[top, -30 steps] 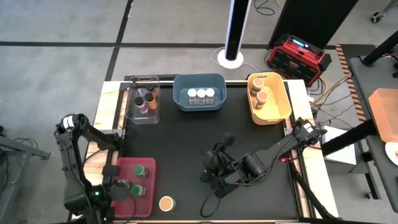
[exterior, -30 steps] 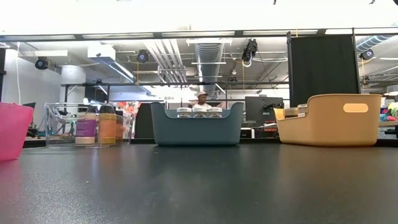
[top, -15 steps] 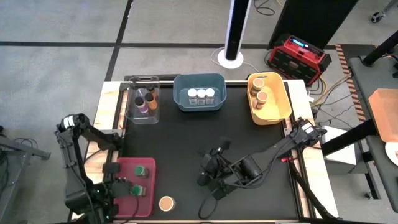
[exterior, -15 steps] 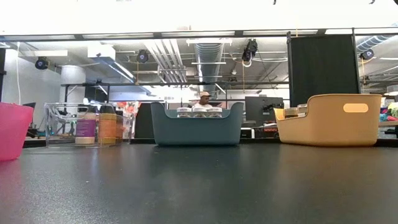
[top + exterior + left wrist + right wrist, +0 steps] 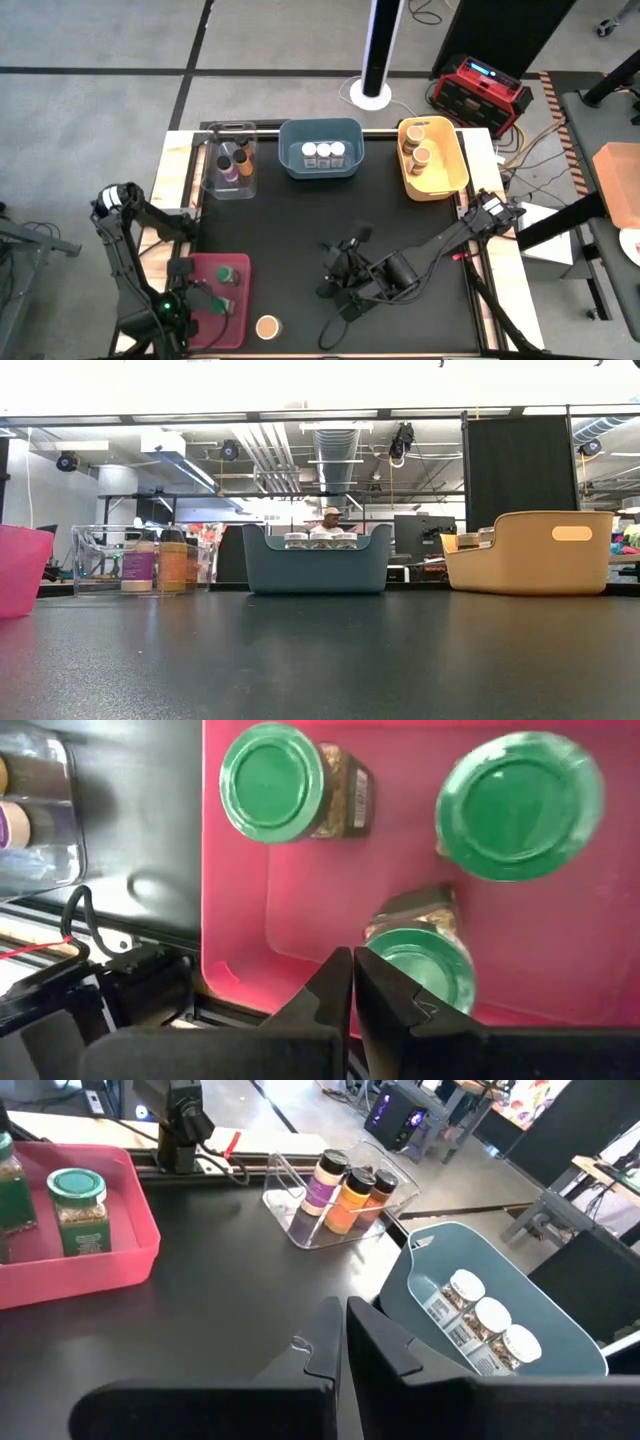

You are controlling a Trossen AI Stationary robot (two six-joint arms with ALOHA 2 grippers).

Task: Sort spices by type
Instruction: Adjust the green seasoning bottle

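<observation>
High view: both end effectors clenched and empty above the black surface (image 5: 300, 215)

Left end effector (image 5: 352, 982) hovers over the rectangular red plastic bin (image 5: 200, 270) of green-lidded spice jars (image 5: 272, 782) at 7 o'clock; right end effector (image 5: 330, 283) sits near 6 o'clock; a tan-lidded jar (image 5: 267, 327) stands alone beside the red bin; white-lidded jars (image 5: 323, 153) fill the blue bin (image 5: 290, 135) at 12 o'clock.

Spice jars upright, sorted: green-lidded (image 5: 272, 782) at 7 o'clock, white-lidded (image 5: 324, 152) at 12, tan-lidded (image 5: 419, 155) at 1; one tan-lidded stray (image 5: 267, 327) at 6.
</observation>
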